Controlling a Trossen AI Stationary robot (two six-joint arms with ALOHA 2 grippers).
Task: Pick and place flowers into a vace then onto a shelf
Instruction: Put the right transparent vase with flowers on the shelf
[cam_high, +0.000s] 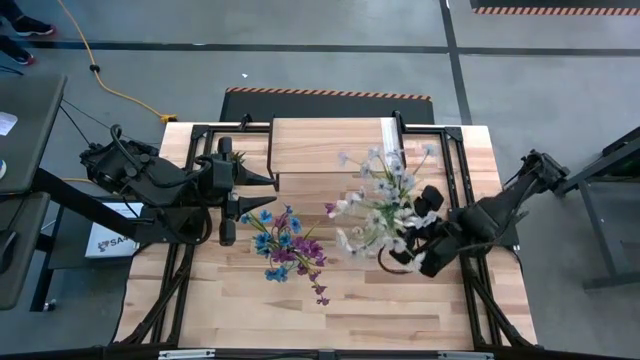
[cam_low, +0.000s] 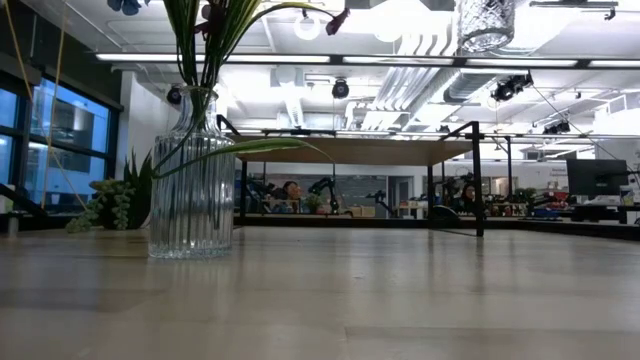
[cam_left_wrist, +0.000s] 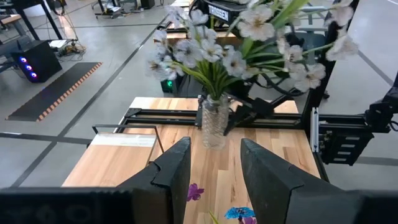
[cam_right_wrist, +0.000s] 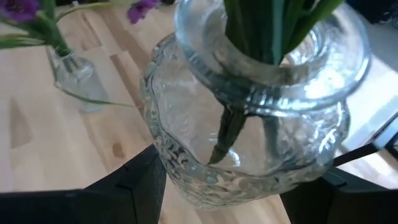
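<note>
A clear embossed glass vase (cam_right_wrist: 249, 130) with white flowers (cam_high: 385, 205) hangs above the table at the right, and my right gripper (cam_high: 412, 255) is shut on it. In the low view only its base (cam_low: 485, 20) shows, high up. A ribbed glass vase (cam_low: 190, 190) with blue and purple flowers (cam_high: 285, 245) stands on its base on the tabletop. The shelf (cam_high: 320, 145) stands at the far edge. My left gripper (cam_left_wrist: 214, 177) hovers open and high over the table's left part, with nothing between its fingers. My right gripper holds the embossed vase by its round belly (cam_right_wrist: 168, 155), pinched between the two fingers (cam_right_wrist: 140, 183), one on each side. The fingers come from the table's right, slanting down. The vase is about upright and lifted clear of the table, with the stems standing in it.
A small green potted plant (cam_low: 115, 200) stands at the far left beside the shelf. Black frame rails (cam_high: 470, 180) run along the table's sides. Bare wooden tabletop (cam_high: 330, 310) lies along the near edge.
</note>
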